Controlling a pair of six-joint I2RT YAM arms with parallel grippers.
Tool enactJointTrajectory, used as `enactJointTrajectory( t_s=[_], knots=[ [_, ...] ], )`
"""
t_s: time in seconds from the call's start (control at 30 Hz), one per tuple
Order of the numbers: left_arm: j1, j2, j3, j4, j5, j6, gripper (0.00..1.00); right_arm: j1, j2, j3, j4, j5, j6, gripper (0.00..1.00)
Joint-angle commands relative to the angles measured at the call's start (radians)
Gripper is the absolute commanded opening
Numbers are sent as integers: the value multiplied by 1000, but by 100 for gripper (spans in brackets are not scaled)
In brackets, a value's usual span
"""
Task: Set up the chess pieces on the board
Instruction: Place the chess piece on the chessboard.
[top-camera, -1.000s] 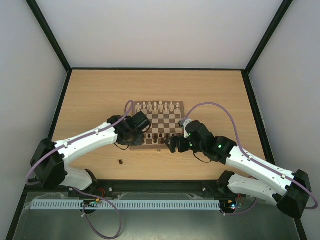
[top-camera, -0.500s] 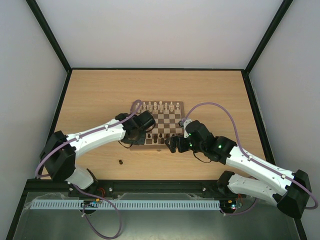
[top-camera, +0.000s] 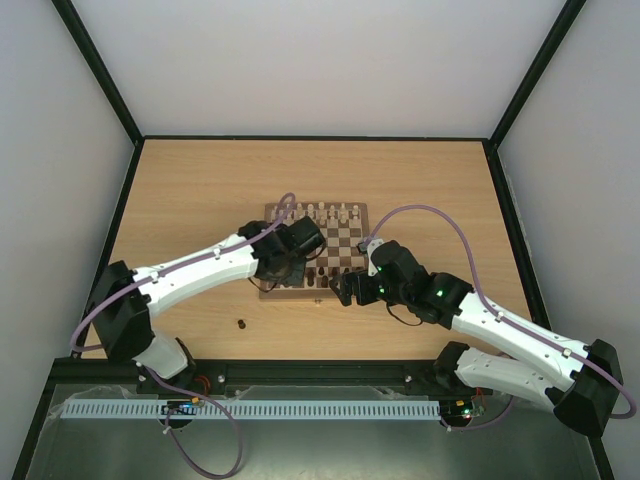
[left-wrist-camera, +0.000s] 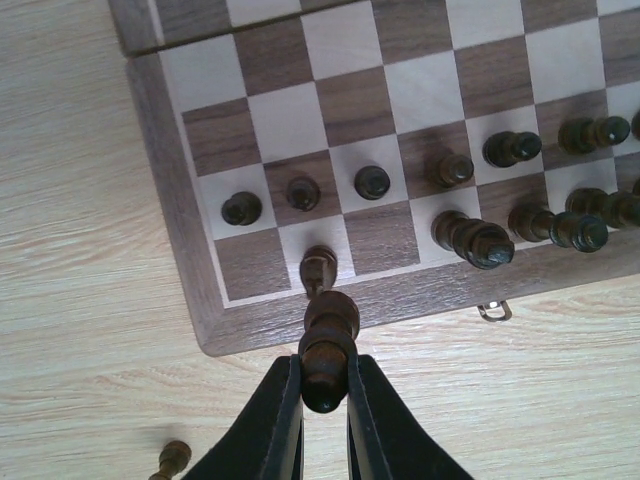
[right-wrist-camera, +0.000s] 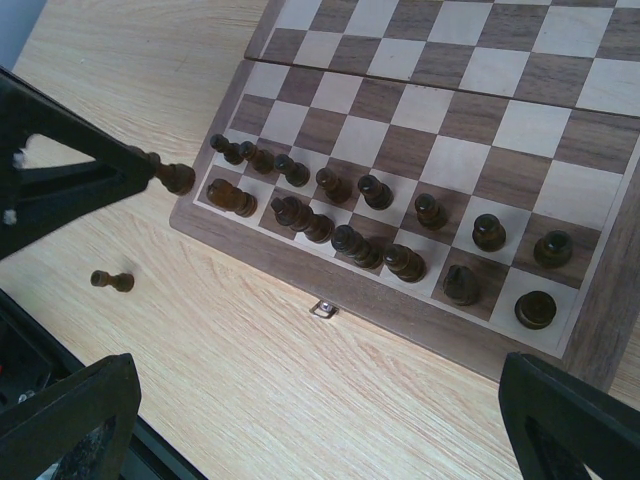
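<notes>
Nearly done, by the look of the board (top-camera: 345, 238) — cream chess pieces (top-camera: 322, 212) lined along its far edge, too small to count, and dark chess pieces (right-wrist-camera: 372, 190) filling most of its two near rows. Only two gaps in the nearest row, going by the wrist views: the board's near-left corner square and the third square along. Just above the frame at that corner, left gripper (left-wrist-camera: 322, 385) clamped on a held dark piece (left-wrist-camera: 328, 330), kind not clear. Off the board's near edge by the clasp (right-wrist-camera: 321, 309), right gripper (right-wrist-camera: 318, 400) spread wide, carrying nothing. Counted: one board, two grippers, eight dark pieces in the second row, six in the nearest, one held, one stray dark piece (right-wrist-camera: 110, 280) lying on the table (right-wrist-camera: 230, 330) off the board's near-left corner — sixteen dark in all. Probably remaining: seating the held piece, fetching the stray.
</notes>
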Motion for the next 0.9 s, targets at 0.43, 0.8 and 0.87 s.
enactJointTrajectory(
  t_s=[0.43, 0.8, 0.87],
  knots=[
    [-34, 138, 45, 22, 17, 36, 6, -4, -38, -13, 2, -4, -17, 99],
    [-38, 205, 73, 49, 25, 54, 6, -4, -42, -14, 2, -9, -16, 99],
    [-38, 214, 77, 49, 23, 56, 6, -4, -42, -15, 2, -10, -16, 99]
  ],
)
